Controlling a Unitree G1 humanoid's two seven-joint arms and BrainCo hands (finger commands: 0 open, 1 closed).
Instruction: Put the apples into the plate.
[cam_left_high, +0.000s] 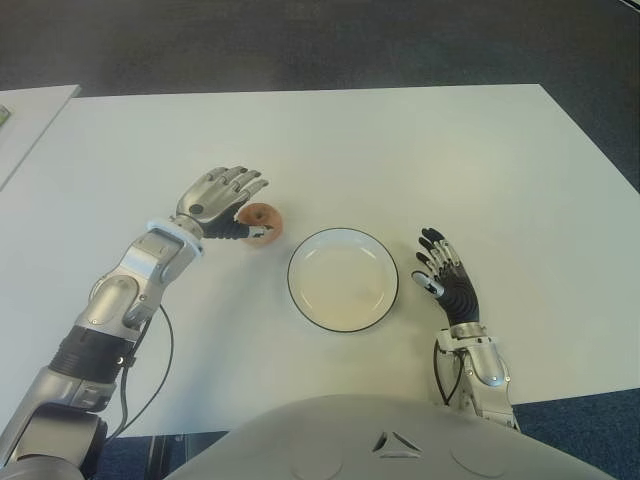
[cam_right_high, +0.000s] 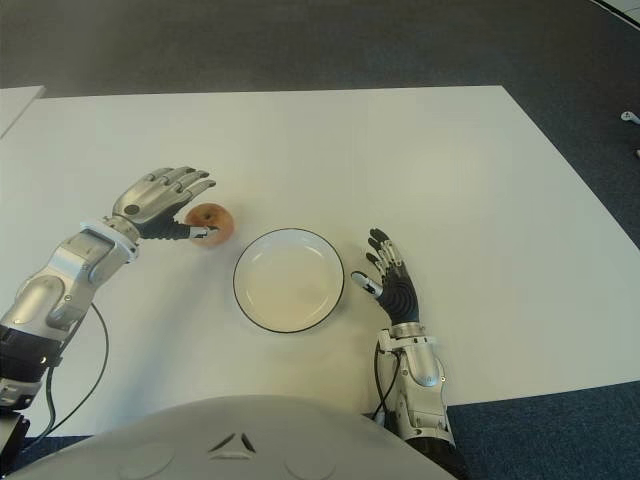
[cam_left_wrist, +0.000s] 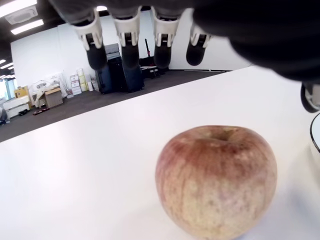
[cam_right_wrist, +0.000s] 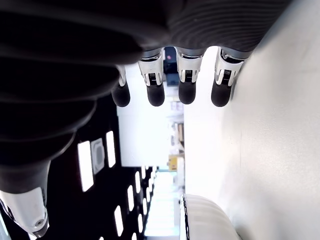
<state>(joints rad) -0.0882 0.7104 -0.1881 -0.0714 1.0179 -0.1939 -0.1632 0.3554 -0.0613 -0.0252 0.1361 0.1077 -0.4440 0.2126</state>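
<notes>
— Where's the apple?
— On the white counter, just left of the plate and a touch farther back. It stands upright, stem dimple on top, reddish with a yellow underside.
— And the left hand?
— Right over it, from the left. Fingers spread and stretched out above the fruit, thumb low by its near side. From the wrist camera there's clear air between fingertips and apple, so nothing is gripped.
— Plate?
— White with a dark rim, nothing in it, sitting at the centre near the robot.
— Right hand?
— Just right of the plate, palm facing it, fingers straight and apart, holding nothing.
</notes>
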